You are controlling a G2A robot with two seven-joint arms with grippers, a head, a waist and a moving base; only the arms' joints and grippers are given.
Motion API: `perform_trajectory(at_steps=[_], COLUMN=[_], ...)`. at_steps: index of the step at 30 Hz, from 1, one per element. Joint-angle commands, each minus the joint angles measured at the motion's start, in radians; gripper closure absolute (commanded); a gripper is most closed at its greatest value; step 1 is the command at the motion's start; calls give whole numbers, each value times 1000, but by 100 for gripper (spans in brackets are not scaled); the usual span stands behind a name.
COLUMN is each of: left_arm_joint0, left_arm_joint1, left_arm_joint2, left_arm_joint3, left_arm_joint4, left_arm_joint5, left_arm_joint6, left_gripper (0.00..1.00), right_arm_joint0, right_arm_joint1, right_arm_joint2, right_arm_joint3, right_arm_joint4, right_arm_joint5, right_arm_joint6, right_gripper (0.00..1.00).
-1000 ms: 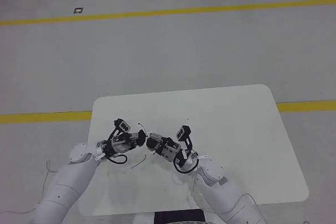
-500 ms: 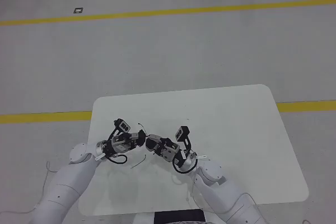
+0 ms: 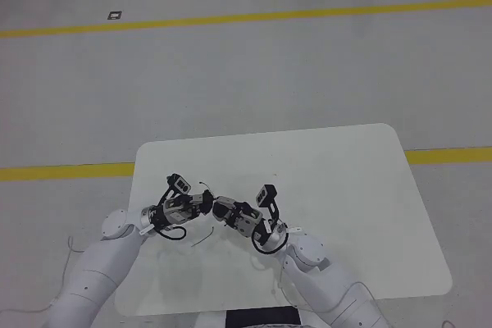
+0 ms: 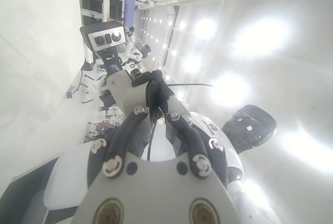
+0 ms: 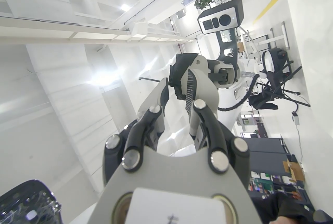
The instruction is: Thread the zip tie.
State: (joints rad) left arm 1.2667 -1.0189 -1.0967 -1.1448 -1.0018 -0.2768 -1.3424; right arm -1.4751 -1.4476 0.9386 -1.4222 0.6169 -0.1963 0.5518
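My left gripper [image 4: 156,91] is clamped on the thin black zip tie [image 4: 191,84], held in the air over the near part of the white table [image 3: 344,164]. The tie's free end pokes out past my fingertips. My right gripper [image 5: 178,85] meets the left almost tip to tip, fingers spread and holding nothing.

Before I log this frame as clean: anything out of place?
Nothing spilled or damaged. The thin dark curved strand beneath the left gripper, which is shut on the zip tie, is just the rest of that tie, hanging in the air.
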Motion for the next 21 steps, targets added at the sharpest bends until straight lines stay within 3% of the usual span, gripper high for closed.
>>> perform_trajectory(at_steps=[1, 13, 21], left_arm_joint0=[0, 0, 0], left_arm_joint1=[0, 0, 0], left_arm_joint2=[0, 0, 0], left_arm_joint3=[0, 0, 0], left_arm_joint4=[0, 0, 0], left_arm_joint5=[0, 0, 0], left_arm_joint6=[0, 0, 0], left_gripper=[100, 100, 100], right_arm_joint0=[1, 5, -2], right_arm_joint1=[0, 1, 6], right_arm_joint2=[-1, -5, 5], right_arm_joint3=[1, 4, 2], right_arm_joint4=[1, 4, -1], right_arm_joint5=[-3, -11, -14], right_arm_joint6=[-2, -12, -16], right_gripper=[91, 100, 100])
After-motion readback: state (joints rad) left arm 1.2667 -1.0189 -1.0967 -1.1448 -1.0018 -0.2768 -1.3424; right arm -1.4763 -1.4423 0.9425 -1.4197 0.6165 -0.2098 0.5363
